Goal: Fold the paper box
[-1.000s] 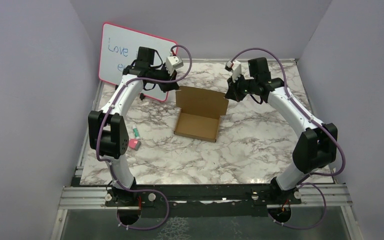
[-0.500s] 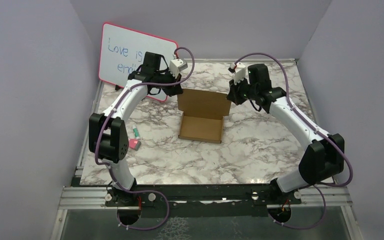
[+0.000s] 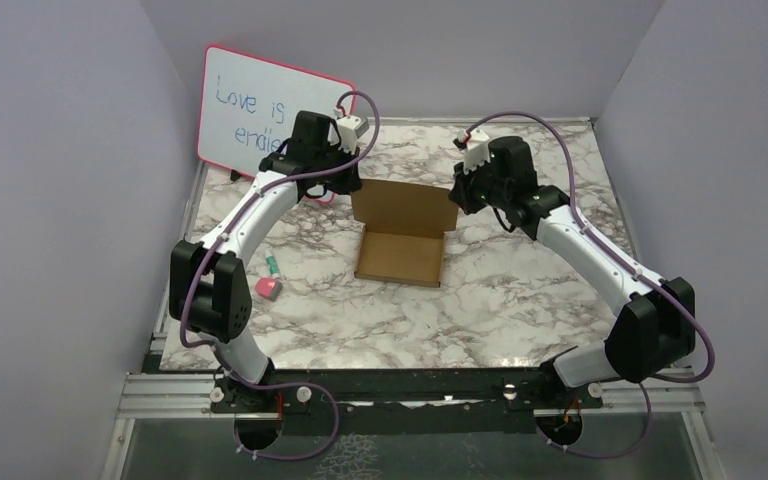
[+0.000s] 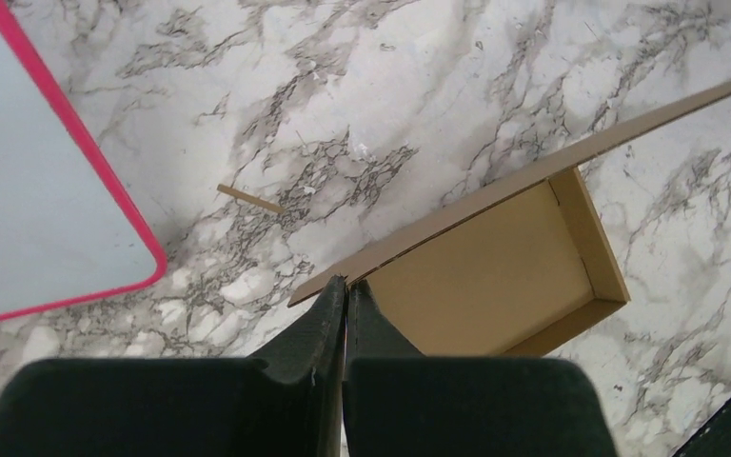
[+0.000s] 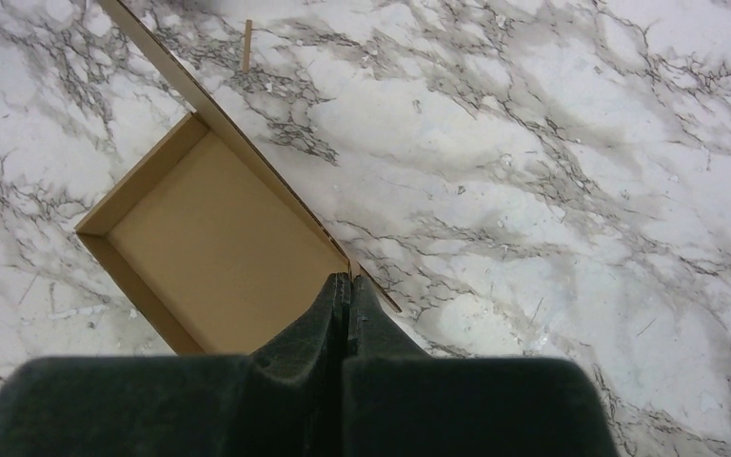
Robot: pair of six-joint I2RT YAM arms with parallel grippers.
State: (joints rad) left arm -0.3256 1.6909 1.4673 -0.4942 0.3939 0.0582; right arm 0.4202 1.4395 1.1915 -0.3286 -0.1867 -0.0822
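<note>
The paper box [image 3: 400, 258] is a shallow brown cardboard tray at the table's middle, its lid flap [image 3: 403, 207] standing up along the far side. My left gripper [image 3: 353, 186] is shut on the lid's top edge at its left corner; in the left wrist view the closed gripper [image 4: 345, 283] straddles the thin edge, with the box's tray [image 4: 495, 276] below. My right gripper [image 3: 455, 195] is shut on the same edge near the right corner. The right wrist view shows that gripper [image 5: 347, 278] pinching the flap above the box's open tray [image 5: 219, 238].
A pink-framed whiteboard [image 3: 270, 110] leans at the back left, close behind the left arm, and its corner [image 4: 29, 190] fills the left of the left wrist view. A pink eraser [image 3: 268, 288] and a green marker [image 3: 272, 264] lie left of the box. A cardboard sliver [image 4: 249, 198] lies on the marble.
The box had already turned from a slant to nearly square with the table, and both arms have since shifted only slightly. The left jaws closed the last bit onto the lid's corner.
</note>
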